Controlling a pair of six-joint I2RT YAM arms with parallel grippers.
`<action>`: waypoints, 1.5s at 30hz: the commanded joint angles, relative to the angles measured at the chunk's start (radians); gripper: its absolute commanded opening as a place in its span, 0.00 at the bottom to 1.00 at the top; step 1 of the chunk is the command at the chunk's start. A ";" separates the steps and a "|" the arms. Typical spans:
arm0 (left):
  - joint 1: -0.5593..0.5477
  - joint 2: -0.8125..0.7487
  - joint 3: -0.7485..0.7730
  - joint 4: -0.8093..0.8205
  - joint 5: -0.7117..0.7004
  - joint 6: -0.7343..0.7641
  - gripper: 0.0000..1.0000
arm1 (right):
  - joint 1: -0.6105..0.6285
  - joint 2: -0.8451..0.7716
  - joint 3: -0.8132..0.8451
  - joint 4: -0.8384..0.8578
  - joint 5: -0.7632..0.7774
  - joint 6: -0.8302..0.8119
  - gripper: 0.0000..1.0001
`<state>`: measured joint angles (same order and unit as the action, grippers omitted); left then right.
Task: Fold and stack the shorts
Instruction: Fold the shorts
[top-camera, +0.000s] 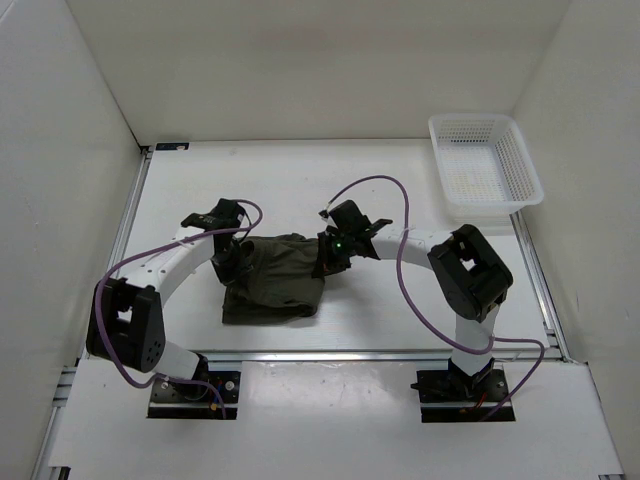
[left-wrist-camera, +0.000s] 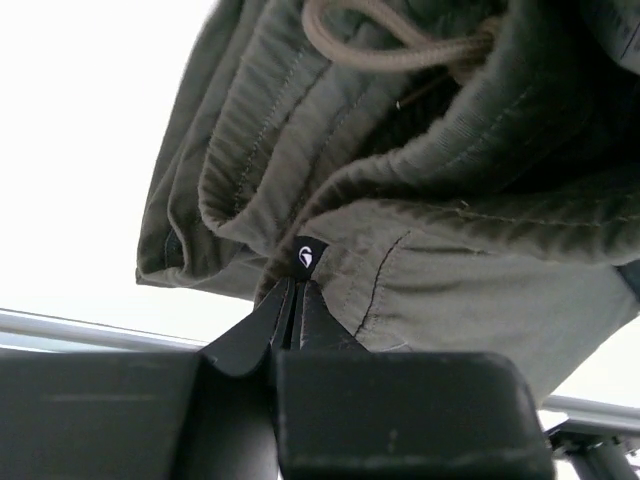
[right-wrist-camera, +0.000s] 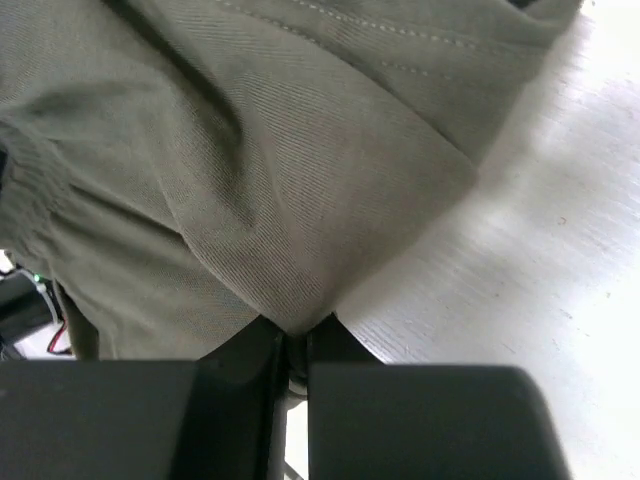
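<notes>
The dark olive-green shorts (top-camera: 275, 280) lie bunched in the middle of the table between my two arms. My left gripper (top-camera: 232, 262) is at their left edge, shut on a fold of the cloth beside a small black label (left-wrist-camera: 306, 257); the waistband and a beige drawstring (left-wrist-camera: 400, 45) hang above it. My right gripper (top-camera: 330, 256) is at their right edge, shut on a pinch of the fabric (right-wrist-camera: 300, 310) just above the white table surface. Both pinched edges look lifted a little.
A white plastic mesh basket (top-camera: 484, 165) stands at the back right of the table. White walls enclose the table on three sides. Purple cables loop from both arms. A metal rail (top-camera: 380, 355) runs along the near edge.
</notes>
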<state>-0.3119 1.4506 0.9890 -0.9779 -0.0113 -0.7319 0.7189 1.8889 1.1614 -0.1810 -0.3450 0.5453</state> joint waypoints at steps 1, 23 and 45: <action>0.022 -0.053 -0.006 0.007 -0.073 -0.021 0.10 | -0.003 -0.040 -0.034 0.025 0.072 0.027 0.00; -0.136 -0.024 0.420 -0.117 0.000 0.092 0.22 | -0.012 -0.353 -0.095 -0.225 0.512 -0.074 1.00; -0.104 0.536 0.564 0.019 -0.153 0.238 0.10 | -0.139 -0.700 -0.235 -0.400 0.633 -0.015 0.96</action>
<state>-0.4477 1.9545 1.5879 -0.9974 -0.1032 -0.5228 0.5835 1.2037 0.9085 -0.5674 0.2665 0.5404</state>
